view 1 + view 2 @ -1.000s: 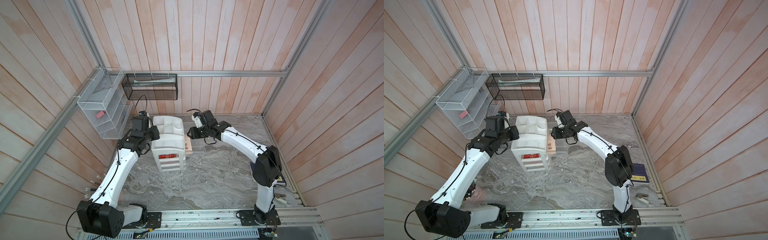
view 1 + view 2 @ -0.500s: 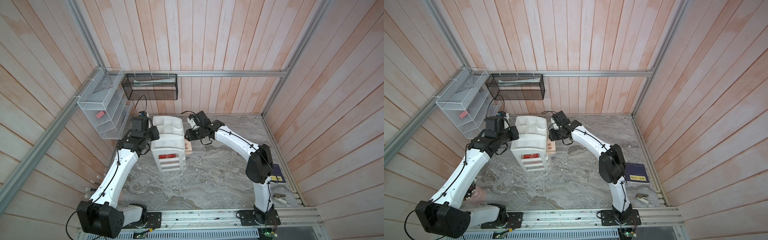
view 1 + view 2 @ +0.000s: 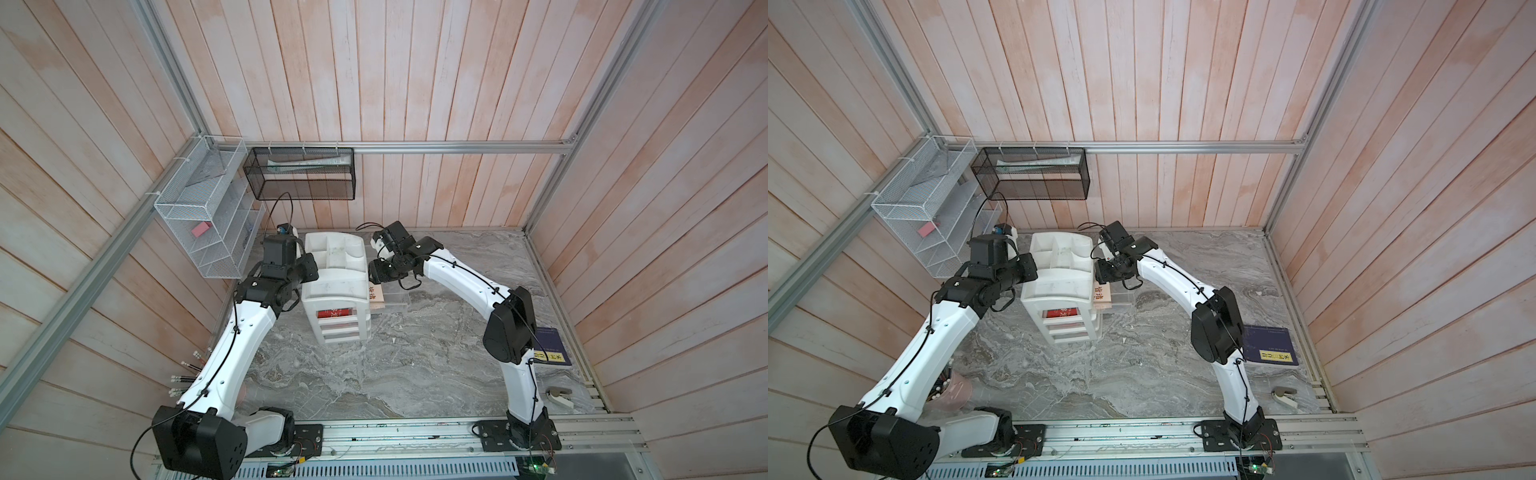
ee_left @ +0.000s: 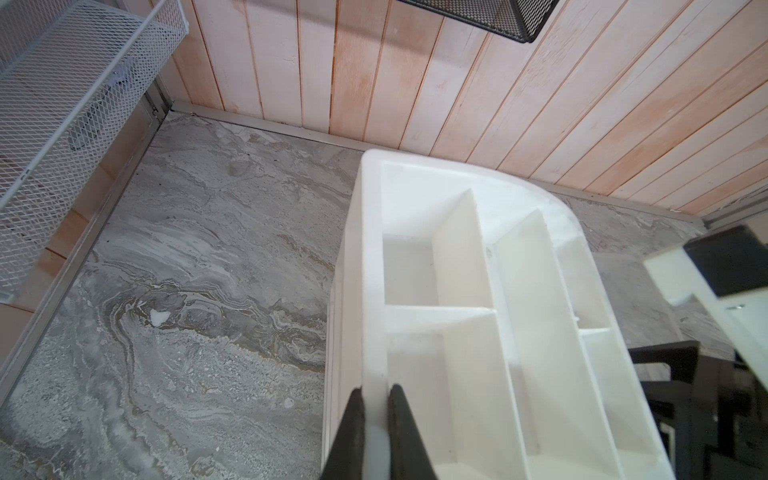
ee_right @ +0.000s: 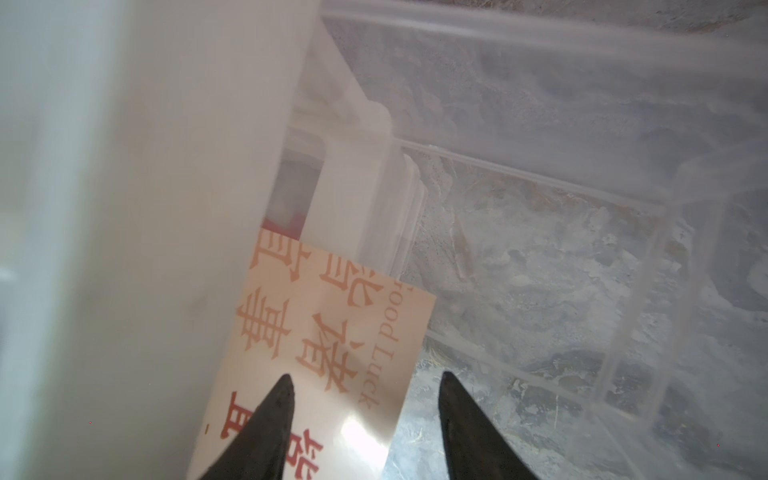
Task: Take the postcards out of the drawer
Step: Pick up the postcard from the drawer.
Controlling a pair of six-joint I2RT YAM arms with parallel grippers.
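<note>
In both top views a white organizer (image 3: 334, 286) (image 3: 1059, 286) stands on the far left part of the grey marbled desk (image 3: 415, 365). A clear drawer (image 3: 395, 300) (image 3: 1121, 299) is pulled out from the organizer's right side. The cream postcard (image 3: 376, 296) (image 3: 1100, 296) lies in that drawer, hard against the organizer wall, orange and red characters up. The red postcard (image 3: 334, 312) (image 3: 1061, 313) shows through the top drawer front on the organizer's near face, so it is inside; only 1 red face can be made out. The left gripper (image 3: 308, 269) (image 3: 1027, 270) sits at the organizer's left top edge. The right gripper (image 3: 376, 272) (image 3: 1102, 274) hangs over the inner end of the pulled-out drawer, just above the cream postcard. A navy booklet (image 3: 550, 347) (image 3: 1271, 345) with a yellow label lies flat at the desk's right edge, well apart from the drawer and partly hidden by the right arm. Left wrist view: the left gripper (image 4: 375, 392) is clenched on the organizer (image 4: 371, 257) rim. 1 dark finger (image 4: 351, 428) is outside the wall and the other inside a compartment, with the white wall pinched between. Right wrist view: the right gripper (image 5: 366, 376) is released, jaws spread wide, grasping nothing. 1 fingertip (image 5: 282, 395) is over the cream postcard (image 5: 332, 332), contact cannot be told, and the other is over the bare drawer (image 5: 519, 270) floor beside the card's edge. The card shows orange characters and "Good Luck" print. A blurred red sliver peeks past its far end under the organizer (image 5: 166, 208) wall; what it is cannot be told.
</note>
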